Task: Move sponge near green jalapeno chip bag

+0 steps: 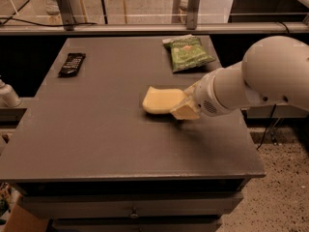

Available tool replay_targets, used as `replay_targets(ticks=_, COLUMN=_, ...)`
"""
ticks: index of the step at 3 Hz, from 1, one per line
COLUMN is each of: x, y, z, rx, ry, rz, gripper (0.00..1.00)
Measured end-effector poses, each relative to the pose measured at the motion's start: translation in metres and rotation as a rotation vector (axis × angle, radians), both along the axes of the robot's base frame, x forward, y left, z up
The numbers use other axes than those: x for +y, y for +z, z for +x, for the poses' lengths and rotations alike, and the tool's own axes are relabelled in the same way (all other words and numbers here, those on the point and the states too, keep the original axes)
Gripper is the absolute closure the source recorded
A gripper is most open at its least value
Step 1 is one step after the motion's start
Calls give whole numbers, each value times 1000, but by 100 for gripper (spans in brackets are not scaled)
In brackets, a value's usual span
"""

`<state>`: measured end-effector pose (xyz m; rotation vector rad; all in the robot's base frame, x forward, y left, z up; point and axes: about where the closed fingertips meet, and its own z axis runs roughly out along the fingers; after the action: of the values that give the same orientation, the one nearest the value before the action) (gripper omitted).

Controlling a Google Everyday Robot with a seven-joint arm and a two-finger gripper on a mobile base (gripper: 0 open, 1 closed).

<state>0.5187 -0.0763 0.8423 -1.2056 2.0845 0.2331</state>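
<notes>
The sponge [161,100] is a pale yellow foam slab, held a little above the middle of the grey table [96,129]. My gripper [183,105] comes in from the right on a white arm and is shut on the sponge's right end. The green jalapeno chip bag [189,53] lies flat at the table's back right, apart from the sponge and behind it.
A dark wrapped bar [72,64] lies at the table's back left. A metal rail [145,28] with upright posts runs behind the table. The table's right edge [241,124] is under my arm. Drawers sit below the front edge.
</notes>
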Motion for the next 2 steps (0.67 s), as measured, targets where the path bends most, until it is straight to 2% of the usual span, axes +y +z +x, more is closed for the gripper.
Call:
replay_targets(ticks=1, x=-48, y=2, z=25, rx=-45, ry=-95, rz=-75, gripper=100)
replay_targets(ticks=2, x=-89, y=3, z=51, rx=-65, ry=-175, rz=-129, gripper=100)
